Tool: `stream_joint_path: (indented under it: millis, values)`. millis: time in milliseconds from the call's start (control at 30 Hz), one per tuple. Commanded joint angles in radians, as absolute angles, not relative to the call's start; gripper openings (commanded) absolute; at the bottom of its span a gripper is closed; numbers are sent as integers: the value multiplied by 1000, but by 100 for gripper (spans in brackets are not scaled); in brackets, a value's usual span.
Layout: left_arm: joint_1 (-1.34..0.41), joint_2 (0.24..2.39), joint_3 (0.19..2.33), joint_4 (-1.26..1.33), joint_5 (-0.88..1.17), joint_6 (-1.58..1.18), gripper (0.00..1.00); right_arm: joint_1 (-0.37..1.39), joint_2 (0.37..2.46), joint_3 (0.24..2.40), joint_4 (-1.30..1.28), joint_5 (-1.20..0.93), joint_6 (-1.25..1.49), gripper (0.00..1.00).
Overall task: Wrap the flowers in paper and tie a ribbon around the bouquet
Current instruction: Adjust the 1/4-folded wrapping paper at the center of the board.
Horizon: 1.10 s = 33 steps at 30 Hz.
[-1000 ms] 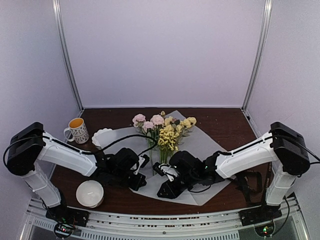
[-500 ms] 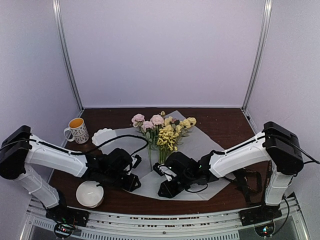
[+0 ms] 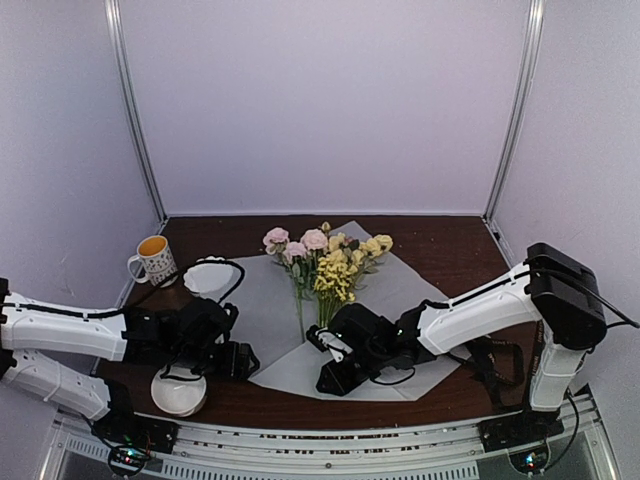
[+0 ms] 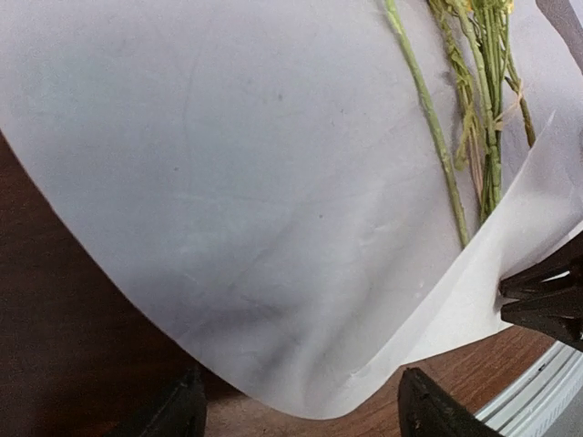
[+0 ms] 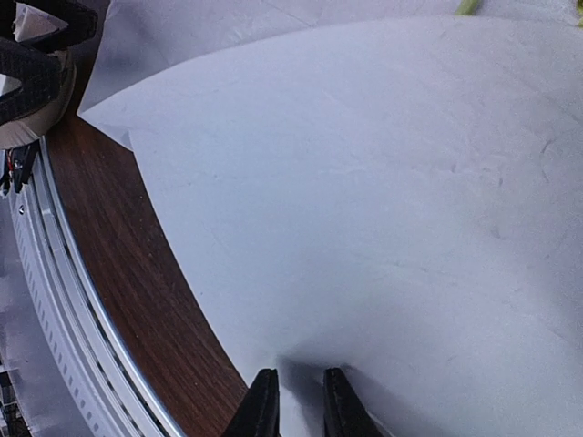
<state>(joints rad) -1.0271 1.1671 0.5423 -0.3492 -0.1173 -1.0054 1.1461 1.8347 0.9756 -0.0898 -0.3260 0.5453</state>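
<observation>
The flowers (image 3: pixel 325 258), pink and yellow blooms on thin green stems (image 4: pixel 435 137), lie on the paper (image 3: pixel 262 310), a big frosted white sheet spread on the brown table. My right gripper (image 3: pixel 330 378) is shut on the paper's near edge (image 5: pixel 364 228), and this flap lies folded over the stem ends. In the right wrist view its fingertips (image 5: pixel 264 408) stand close together with the sheet pinched between them. My left gripper (image 3: pixel 238 360) is open to the left of the sheet, its fingers (image 4: pixel 178 414) apart just short of a loose curved edge (image 4: pixel 337 391). The ribbon lies on the table at the right.
A mug (image 3: pixel 155 260) with an orange inside stands at the back left. Beside it lies a white scalloped dish (image 3: pixel 200 275) with a black cable looped over it. A white bowl (image 3: pixel 172 398) sits near the front edge under my left arm.
My left gripper opened, let go of the paper and drew back to the left. The sheet's left side dropped flat. The right gripper kept its grip and shifted slightly left.
</observation>
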Motion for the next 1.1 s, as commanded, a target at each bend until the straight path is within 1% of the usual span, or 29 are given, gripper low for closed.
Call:
stream_joint_path:
  millis: [0,100,200,300,500,667,833,900,1000,1067]
  values:
    - [-1022,1153,515,-400,-142,-1133,76,1148,1868,957,-128,-278,540,19]
    - [-1022,1161,517,-379,-118,-1156,79,1149,1865,948,-120,-280,537,19]
    - [-1024,1181,516,-296,-65,-1147,87,1149,1863,955,-127,-278,530,19]
    - [-1049,1223,556,-339,-75,-1130,90,1150,1856,962,-133,-275,528,18]
    - [-1130,1226,549,-387,-134,-1244,89,1150,1853,978,-126,-286,530,18]
    - [-1164,1237,591,-409,-166,-1224,89,1151,1850,974,-108,-293,543,18]
    - [-1167,1245,715,-591,-271,-1166,89,1152,1840,971,-107,-290,542,18]
    - [-1167,1230,729,-637,-305,-1152,89,1152,1840,969,-106,-288,540,18]
    - [-1173,1211,694,-630,-247,-1203,83,1152,1842,967,-101,-289,543,18]
    - [-1199,1210,666,-615,-235,-1245,83,1152,1843,968,-100,-290,545,18]
